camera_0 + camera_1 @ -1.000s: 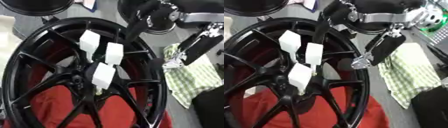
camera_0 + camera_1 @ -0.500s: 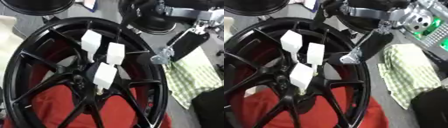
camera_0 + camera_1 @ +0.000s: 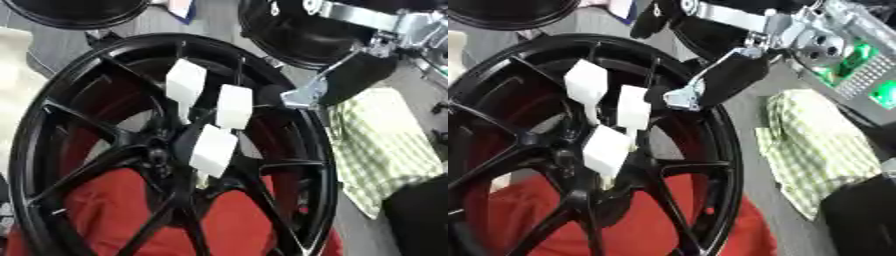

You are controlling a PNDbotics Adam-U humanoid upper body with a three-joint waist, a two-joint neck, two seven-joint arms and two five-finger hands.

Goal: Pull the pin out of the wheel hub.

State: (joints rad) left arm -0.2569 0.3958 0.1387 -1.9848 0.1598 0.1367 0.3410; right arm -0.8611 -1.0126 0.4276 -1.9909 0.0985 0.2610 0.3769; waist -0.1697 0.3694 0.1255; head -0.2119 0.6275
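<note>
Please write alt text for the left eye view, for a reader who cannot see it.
A black wheel hub lies on a red cloth, with three white tags standing up near its centre. The robot's right hand reaches in from the upper right, just above the rim; a green checked cloth lies beside it.

No readable txt or labels anywhere

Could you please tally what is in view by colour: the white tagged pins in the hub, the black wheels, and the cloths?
White tagged pins: 3
Black wheels: 3, the big wheel and two partly seen behind
Red cloth: 1
Green checked cloth: 1
Total: 8
</note>
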